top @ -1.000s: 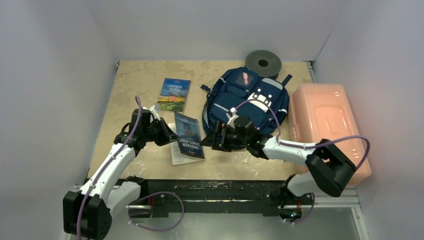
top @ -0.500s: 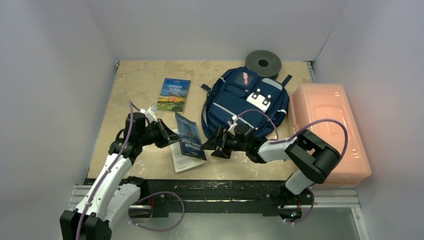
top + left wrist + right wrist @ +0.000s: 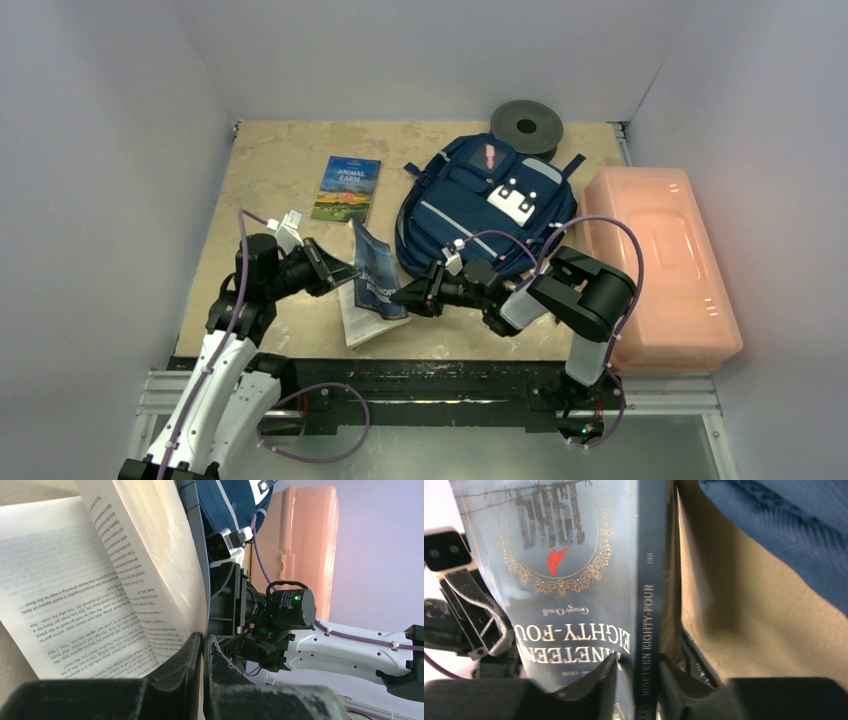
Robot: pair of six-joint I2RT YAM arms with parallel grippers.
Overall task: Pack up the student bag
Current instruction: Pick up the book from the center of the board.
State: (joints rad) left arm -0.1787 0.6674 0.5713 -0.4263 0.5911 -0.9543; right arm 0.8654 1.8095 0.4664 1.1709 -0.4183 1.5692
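The student bag (image 3: 485,205) lies flat at the table's back middle, navy with white trim. A blue paperback, Nineteen Eighty-Four (image 3: 375,278), stands tilted on its edge in front of the bag, its pages (image 3: 75,580) fanned open. My left gripper (image 3: 335,270) is shut on the thin front cover (image 3: 202,645). My right gripper (image 3: 408,296) reaches in from the right, and its jaws (image 3: 638,672) sit either side of the book's spine (image 3: 646,605), pressed against it. The bag's fabric (image 3: 784,525) shows just past the book.
A second book, Animal Farm (image 3: 346,188), lies flat left of the bag. A pink translucent box (image 3: 660,260) stands along the right edge. A grey disc (image 3: 527,122) sits against the back wall. White walls close in on three sides.
My right gripper slid left from the bag's front to the book and closed round its spine. The left gripper raised the cover, so the book now stands up more steeply.
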